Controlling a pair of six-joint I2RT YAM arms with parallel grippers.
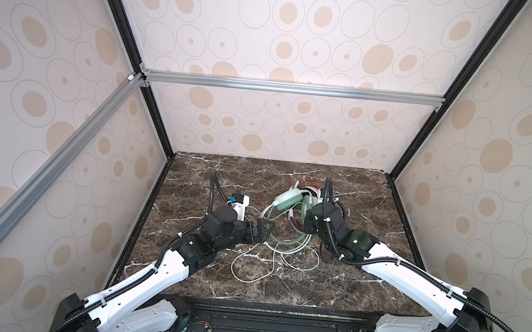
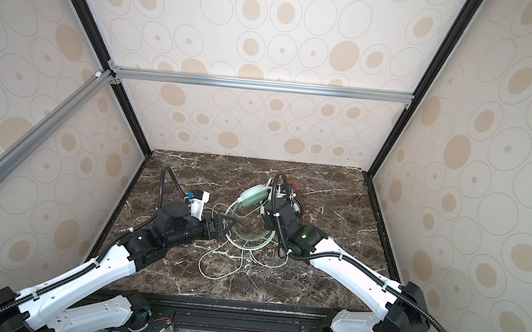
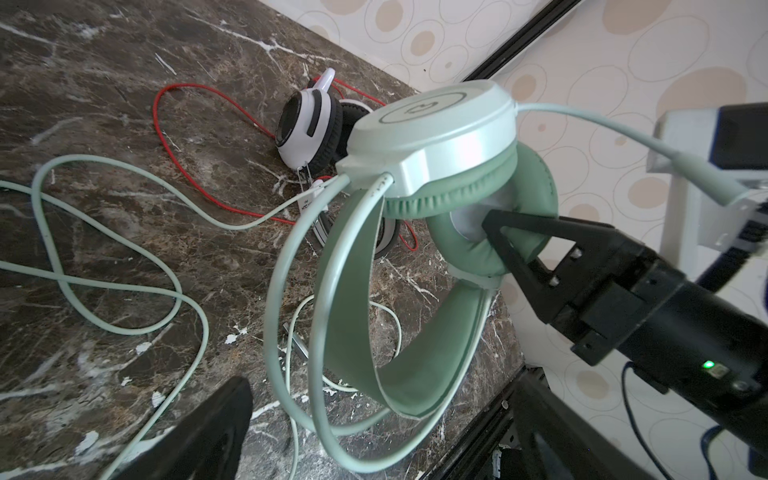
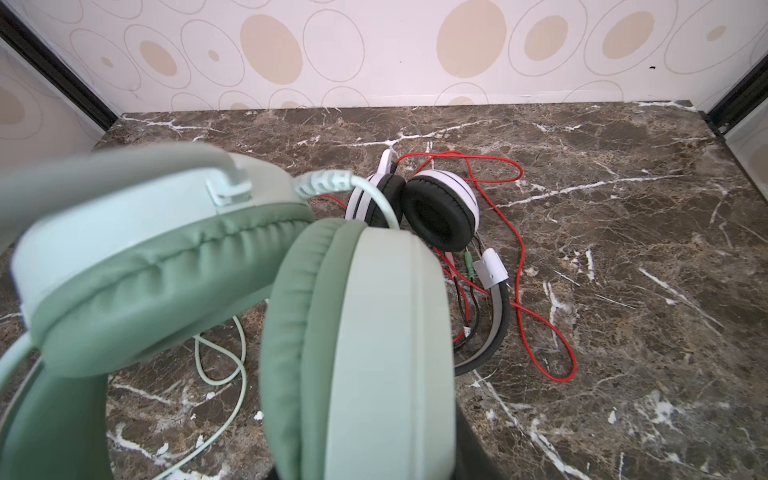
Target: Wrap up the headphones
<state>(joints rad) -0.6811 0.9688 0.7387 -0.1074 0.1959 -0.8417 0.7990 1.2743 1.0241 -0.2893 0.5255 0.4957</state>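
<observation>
Mint green headphones (image 3: 432,124) hang above the worktop (image 1: 364,276), one earcup clamped in the right gripper (image 3: 494,232), evidently to free the pale cable (image 1: 283,251) for winding. Left gripper (image 1: 264,230) stands wide, empty, beside the loops. White-and-black pair (image 4: 436,208) lies behind.

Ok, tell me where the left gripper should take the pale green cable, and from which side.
Take the pale green cable at the loose loop lying flat on the marble table, clear of the red cable. Probably best from straight above, jaws across it.
</observation>
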